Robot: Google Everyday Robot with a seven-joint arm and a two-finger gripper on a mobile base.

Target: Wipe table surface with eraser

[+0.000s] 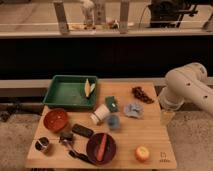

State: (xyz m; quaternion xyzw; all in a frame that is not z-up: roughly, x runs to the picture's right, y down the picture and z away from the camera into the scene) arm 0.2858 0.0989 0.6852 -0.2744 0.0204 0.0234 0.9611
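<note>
The eraser [82,131] is a small flat black block lying on the light tan wooden table surface [145,131], left of centre, between the white cup [99,114] and a dark lumpy gadget with a cord [67,137]. The white robot arm [187,87] reaches in from the right. My gripper [166,116] hangs below the arm's bend at the table's right edge, far to the right of the eraser and holding nothing that I can see.
A green tray [62,102] stands at the back left. Also on the table are a red bowl [55,119], a maroon bowl with a carrot [101,148], a teal block [111,103], a grey-blue cloth [133,110], a dark reddish item [141,94], an orange fruit [142,153] and a small can [43,145].
</note>
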